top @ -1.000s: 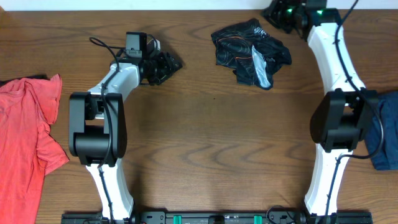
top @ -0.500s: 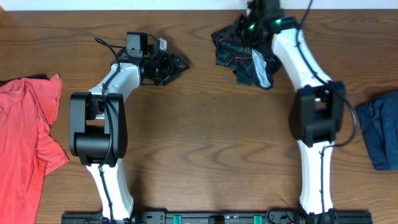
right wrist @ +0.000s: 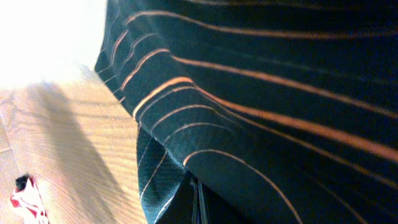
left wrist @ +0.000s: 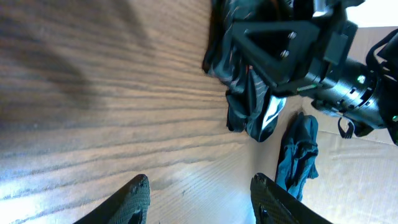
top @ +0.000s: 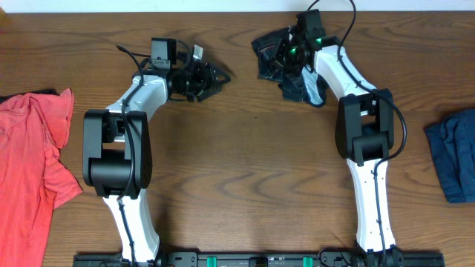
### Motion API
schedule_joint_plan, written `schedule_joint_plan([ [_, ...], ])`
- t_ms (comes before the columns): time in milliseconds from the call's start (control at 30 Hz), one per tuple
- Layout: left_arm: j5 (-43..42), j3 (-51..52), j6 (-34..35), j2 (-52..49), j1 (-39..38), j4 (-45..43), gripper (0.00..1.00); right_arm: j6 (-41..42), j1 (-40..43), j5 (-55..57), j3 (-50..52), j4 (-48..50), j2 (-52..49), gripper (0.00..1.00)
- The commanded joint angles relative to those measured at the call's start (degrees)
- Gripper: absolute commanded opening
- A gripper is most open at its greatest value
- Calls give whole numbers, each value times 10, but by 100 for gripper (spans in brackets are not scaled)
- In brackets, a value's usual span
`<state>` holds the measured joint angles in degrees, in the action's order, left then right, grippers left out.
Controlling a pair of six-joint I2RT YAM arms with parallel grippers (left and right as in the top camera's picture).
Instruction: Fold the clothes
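Observation:
The clothes, a black jersey (top: 306,80) with thin orange lines, lie crumpled at the back of the table, right of centre. My right gripper (top: 286,52) is down on the jersey's left part. In the right wrist view the black, orange-lined cloth (right wrist: 280,93) fills most of the frame, with the closed fingertips at the bottom. My left gripper (top: 214,76) is open and empty, low over bare wood to the left of the jersey, pointing toward it. In the left wrist view its two fingertips (left wrist: 200,193) are wide apart, with the jersey (left wrist: 239,106) ahead.
A red shirt (top: 30,156) lies at the table's left edge. A blue garment (top: 453,152) lies at the right edge and also shows in the left wrist view (left wrist: 297,155). The right arm (left wrist: 311,56) reaches over the jersey.
My right arm has swung left from the back right corner onto the jersey. My left gripper has crept a little to the right.

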<state>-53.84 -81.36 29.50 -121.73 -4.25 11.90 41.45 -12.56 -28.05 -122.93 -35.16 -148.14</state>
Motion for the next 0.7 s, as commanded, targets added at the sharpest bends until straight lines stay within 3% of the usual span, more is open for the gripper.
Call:
schedule_joint_plan([
  [0,-10,-2,-11,19,7,-18,55,-2,-26,21,0,-47,-16,1],
  [667,-6,-14,28,105,115,-64,56,-56,-177,43,0,-281,-16,1],
])
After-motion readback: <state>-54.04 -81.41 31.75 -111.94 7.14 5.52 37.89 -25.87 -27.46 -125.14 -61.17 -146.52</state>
